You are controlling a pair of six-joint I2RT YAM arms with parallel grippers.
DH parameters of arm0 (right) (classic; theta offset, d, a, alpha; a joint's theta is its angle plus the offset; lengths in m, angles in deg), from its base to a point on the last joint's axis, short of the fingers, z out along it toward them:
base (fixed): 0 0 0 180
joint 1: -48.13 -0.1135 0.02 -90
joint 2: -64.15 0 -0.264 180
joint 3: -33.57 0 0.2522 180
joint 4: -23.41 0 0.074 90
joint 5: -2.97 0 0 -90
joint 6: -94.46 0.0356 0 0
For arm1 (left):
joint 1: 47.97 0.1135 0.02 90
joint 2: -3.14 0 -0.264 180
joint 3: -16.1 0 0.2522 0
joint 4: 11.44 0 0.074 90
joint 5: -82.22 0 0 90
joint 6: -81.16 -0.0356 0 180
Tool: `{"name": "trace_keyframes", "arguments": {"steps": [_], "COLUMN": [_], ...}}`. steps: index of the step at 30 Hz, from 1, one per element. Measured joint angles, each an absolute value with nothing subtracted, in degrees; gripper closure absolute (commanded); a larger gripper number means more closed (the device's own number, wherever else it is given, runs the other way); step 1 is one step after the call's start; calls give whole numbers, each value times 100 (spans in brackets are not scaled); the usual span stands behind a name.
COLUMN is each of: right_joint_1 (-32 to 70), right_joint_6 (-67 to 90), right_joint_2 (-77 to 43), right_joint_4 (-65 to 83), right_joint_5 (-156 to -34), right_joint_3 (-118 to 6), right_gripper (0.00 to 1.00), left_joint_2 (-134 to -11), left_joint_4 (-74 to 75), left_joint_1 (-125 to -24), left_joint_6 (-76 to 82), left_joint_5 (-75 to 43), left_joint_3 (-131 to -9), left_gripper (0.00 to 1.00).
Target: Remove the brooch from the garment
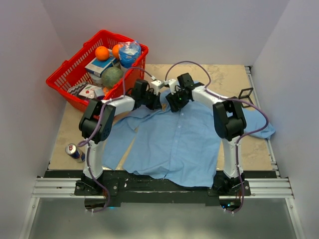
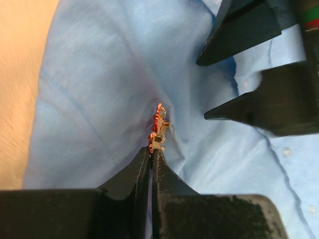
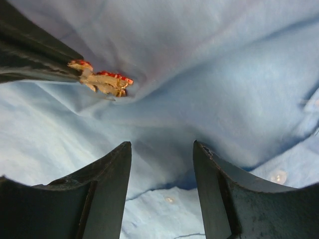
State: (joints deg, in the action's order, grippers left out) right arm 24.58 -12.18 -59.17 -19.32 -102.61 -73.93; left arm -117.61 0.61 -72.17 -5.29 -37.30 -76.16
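The light blue shirt lies spread on the table. The small red and gold brooch is pinned to the shirt cloth near the collar. My left gripper is shut on the brooch's lower edge; the brooch sticks out past its tips. In the right wrist view the brooch is held by the left fingers at the upper left. My right gripper is open and empty, just above the shirt cloth, a short way from the brooch. Both grippers meet over the shirt's collar area.
A red basket with oranges, a melon and packets stands at the back left. A drink can lies at the left edge. A small black frame sits at the back right.
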Motion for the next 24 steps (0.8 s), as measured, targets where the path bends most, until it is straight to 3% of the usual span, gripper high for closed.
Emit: {"name": "trace_keyframes", "arguments": {"steps": [9,24], "right_joint_1": [2546,3343], "right_joint_6": [-939,-467], "right_joint_2": [-5865,-5732], "right_joint_4": [-1768,-2002], "right_joint_5": [-9979,-11076], "right_joint_3": [-7137,-6897], "right_gripper": [44,46], "left_joint_2": [-11068,-11103], "left_joint_4": [-291,-2243], "left_joint_1": [-8138,-8444], "left_joint_6": [-2411,-4002], "left_joint_5": [-2008,-113], "left_joint_3": [-7155,-6536], "left_gripper": [100,100]}}
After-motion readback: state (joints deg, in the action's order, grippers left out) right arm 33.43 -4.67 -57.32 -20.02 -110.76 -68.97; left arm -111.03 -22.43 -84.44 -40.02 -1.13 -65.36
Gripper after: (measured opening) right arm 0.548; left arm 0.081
